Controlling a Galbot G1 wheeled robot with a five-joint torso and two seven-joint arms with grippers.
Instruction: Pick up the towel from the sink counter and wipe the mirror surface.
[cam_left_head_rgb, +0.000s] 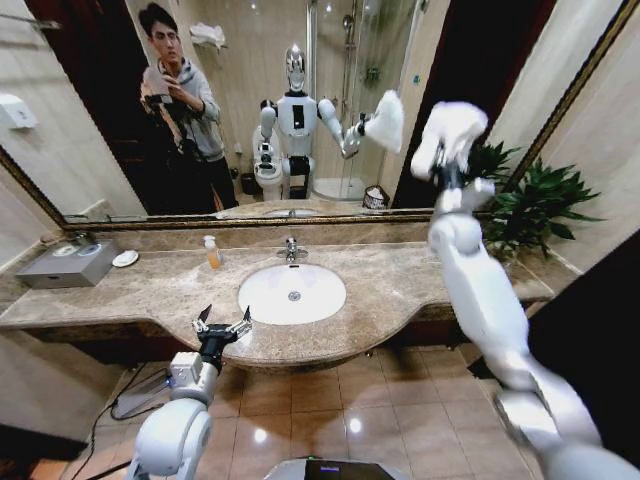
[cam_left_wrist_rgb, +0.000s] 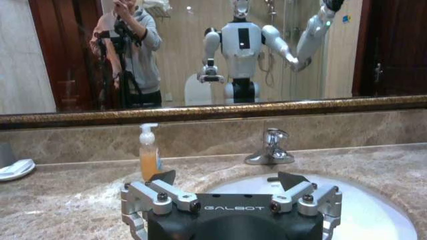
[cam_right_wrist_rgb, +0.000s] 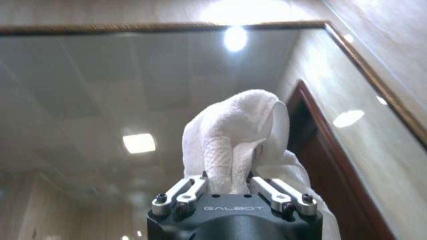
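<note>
Right claw (cam_left_head_rgb: 447, 150) raised, clamping white towel (cam_left_head_rgb: 450, 128) near mirror (cam_left_head_rgb: 300, 100). Left claw (cam_left_head_rgb: 222, 324) spread wide, low at desk (cam_left_head_rgb: 400, 280) front edge.

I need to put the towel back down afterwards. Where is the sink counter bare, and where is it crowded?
The sink counter lies bare from the basin toward the plant. The other end is crowded: soap bottle, dish, grey box. The left gripper hovers at the front edge.

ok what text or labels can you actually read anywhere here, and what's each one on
"GALBOT": on the black body of the left gripper, open above the sink counter.
"GALBOT": on the right gripper, shut on the towel at the mirror surface.
Soap bottle: no readable label.
</note>
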